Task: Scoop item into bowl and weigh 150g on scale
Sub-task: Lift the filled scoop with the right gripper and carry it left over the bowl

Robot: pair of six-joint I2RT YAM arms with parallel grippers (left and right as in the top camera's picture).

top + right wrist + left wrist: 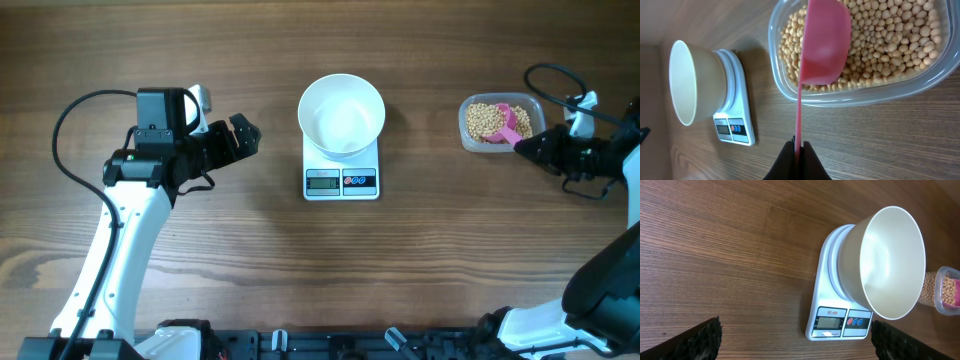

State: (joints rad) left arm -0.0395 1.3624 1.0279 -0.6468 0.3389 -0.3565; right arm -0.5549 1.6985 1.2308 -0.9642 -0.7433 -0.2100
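Gripping fingers, right: right fingers (786, 165) are pinched shut on the end of the thin handle of the pink scoop (822, 42). The handle runs straight out from between them.
Left fingers: left fingers (700, 340) are spread wide and hold nothing. They point toward the scale from its left and are well apart from it.
Scoop: its head lies over the beans (880, 45) inside the clear plastic tub (865, 97), with its rounded back toward the wrist camera. Whether it carries any beans cannot be told.
Beans: small, round and pale tan-yellow, all of them inside the tub, spread across its floor.
Tub: it stands at the right end of the counter (200, 260), just left of the right fingers and well apart from the scale.
Bowl: the deep white bowl (341, 115) sits upright on the scale's platform in the middle of the counter, its plain white interior showing.
Scale: the flat white scale (341, 180) has its grey display and three coloured buttons on the near edge. The reading is too small to make out.
Counter: brown wood grain, with the left arm at the left end and the right arm at the right end.
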